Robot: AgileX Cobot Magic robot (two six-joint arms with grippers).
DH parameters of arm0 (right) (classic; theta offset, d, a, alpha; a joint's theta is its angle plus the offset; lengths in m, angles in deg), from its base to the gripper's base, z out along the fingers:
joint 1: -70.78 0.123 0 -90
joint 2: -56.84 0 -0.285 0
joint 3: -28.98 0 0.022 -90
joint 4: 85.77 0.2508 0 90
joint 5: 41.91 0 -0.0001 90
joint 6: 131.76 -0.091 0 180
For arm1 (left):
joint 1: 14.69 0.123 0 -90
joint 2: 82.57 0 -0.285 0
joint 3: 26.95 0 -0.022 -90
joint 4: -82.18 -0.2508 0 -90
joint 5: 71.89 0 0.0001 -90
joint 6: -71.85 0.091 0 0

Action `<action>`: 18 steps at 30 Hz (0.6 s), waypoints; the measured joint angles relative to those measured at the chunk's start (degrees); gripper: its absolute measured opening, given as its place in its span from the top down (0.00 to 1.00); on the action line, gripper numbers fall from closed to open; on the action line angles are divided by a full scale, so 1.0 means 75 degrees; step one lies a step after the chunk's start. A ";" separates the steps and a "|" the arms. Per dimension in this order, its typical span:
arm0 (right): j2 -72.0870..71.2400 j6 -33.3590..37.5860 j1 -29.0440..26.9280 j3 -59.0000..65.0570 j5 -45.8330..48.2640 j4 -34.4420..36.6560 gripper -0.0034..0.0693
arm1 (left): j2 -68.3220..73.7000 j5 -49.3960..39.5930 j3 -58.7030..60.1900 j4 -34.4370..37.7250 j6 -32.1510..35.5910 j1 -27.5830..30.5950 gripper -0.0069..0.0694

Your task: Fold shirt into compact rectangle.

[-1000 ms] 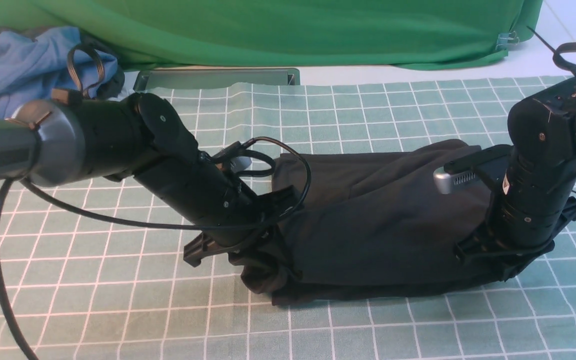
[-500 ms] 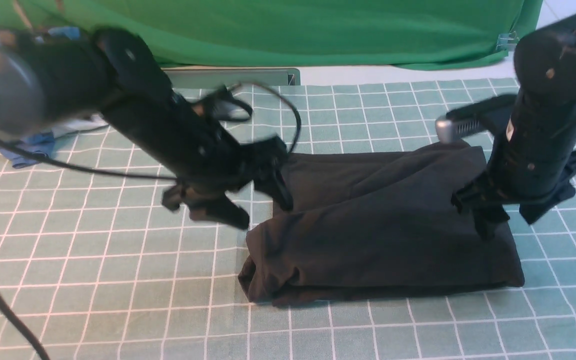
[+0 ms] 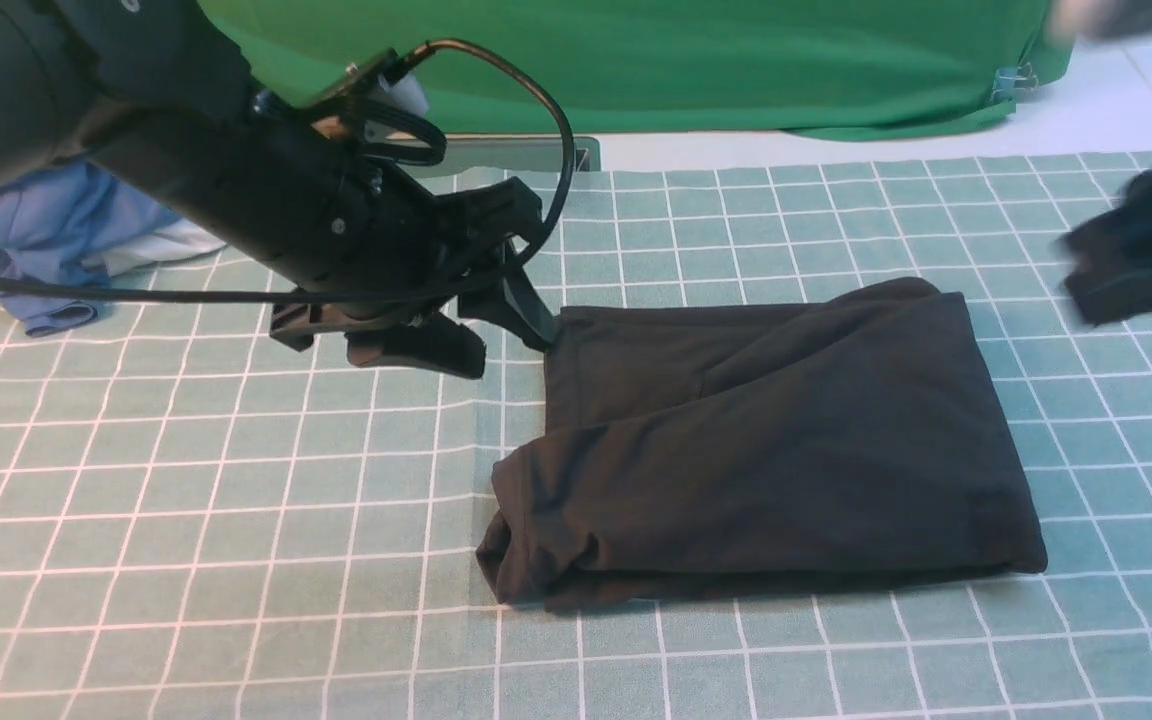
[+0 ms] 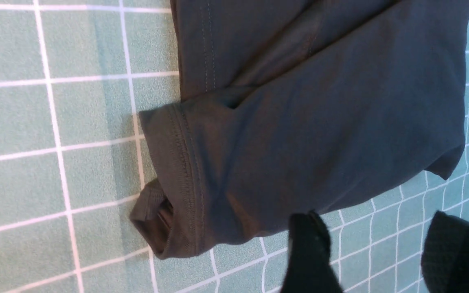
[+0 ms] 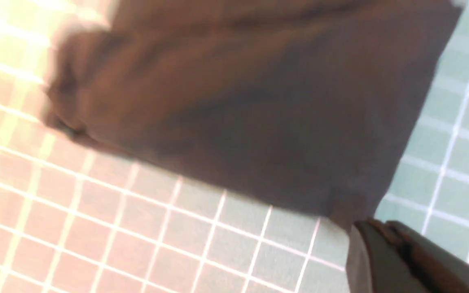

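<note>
The black shirt [image 3: 766, 450] lies folded into a rough rectangle on the checked cloth [image 3: 236, 500], with its print and label hidden. One hemmed edge [image 4: 185, 171] bulges at the near left corner. My left gripper [image 3: 496, 325] hangs open above the cloth by the shirt's far left corner, holding nothing; in the left wrist view the gripper [image 4: 381, 252] shows bare cloth between its fingers [image 4: 307, 252]. My right gripper [image 3: 1131, 255] is a dark blur at the right edge, clear of the shirt. In the right wrist view the gripper [image 5: 375, 228] has its fingers pressed together with nothing held.
A blue and white clothes heap [image 3: 46, 230] lies at the far left behind my left arm. A grey metal bar [image 3: 436, 155] and a green backdrop [image 3: 686, 60] close off the back. A black cable [image 3: 546, 120] loops over my left wrist.
Both grippers let go of the shirt and rose away from it. The left arm pulled back and left; the right arm swung up and right. The shirt stays folded flat.
</note>
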 joint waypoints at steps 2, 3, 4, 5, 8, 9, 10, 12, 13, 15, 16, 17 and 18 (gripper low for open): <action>-0.0775 0.0016 0.0000 0.0000 0.0000 0.0000 0.91 | 0.0000 0.0065 0.0000 -0.0006 -0.0009 0.0000 0.52; -0.1166 0.0032 0.0000 0.0000 0.0000 0.0008 0.91 | 0.0000 0.0101 0.0000 -0.0015 -0.0009 0.0000 0.55; -0.1471 0.0085 0.0000 0.0000 0.0004 0.0008 0.91 | 0.0000 0.0120 0.0000 -0.0022 -0.0009 0.0000 0.57; -0.1621 0.0105 0.0000 0.0000 0.0004 0.0016 0.91 | 0.0000 0.0127 0.0000 -0.0030 -0.0009 0.0000 0.58; -0.2943 0.0158 0.0000 0.0000 0.0009 0.0015 0.91 | 0.0000 0.0135 0.0000 -0.0148 -0.0009 0.0000 0.64; -0.3333 0.0164 0.0000 0.0040 0.0009 0.0024 0.91 | 0.0000 0.0135 0.0000 -0.0190 -0.0009 0.0000 0.66; -0.3647 0.0173 0.0000 0.0100 0.0002 0.0033 0.91 | 0.0000 0.0135 0.0000 -0.0220 -0.0002 0.0000 0.67; -0.4407 0.0241 0.0000 0.0368 0.0002 0.0033 0.91 | 0.0000 0.0144 0.0000 -0.0286 -0.0002 0.0000 0.69; -0.4624 0.0308 0.0000 0.0477 0.0002 0.0033 0.91 | 0.0000 0.0151 0.0000 -0.0300 -0.0002 0.0000 0.70; -0.5375 0.0626 0.0000 0.1018 -0.0167 0.0033 0.91 | 0.0000 0.0167 0.0000 -0.0317 0.0029 0.0000 0.71; -0.5568 0.0821 0.0000 0.1201 -0.0251 0.0041 0.91 | 0.0000 0.0167 0.0000 -0.0335 0.0029 0.0000 0.72; -0.6002 0.0992 0.0000 0.1666 -0.0505 0.0041 0.91 | 0.0000 0.0141 0.0000 -0.0335 0.0037 0.0000 0.73; -0.6184 0.1081 0.0000 0.1887 -0.0682 0.0041 0.91 | 0.0000 0.0105 0.0000 -0.0342 0.0046 0.0000 0.74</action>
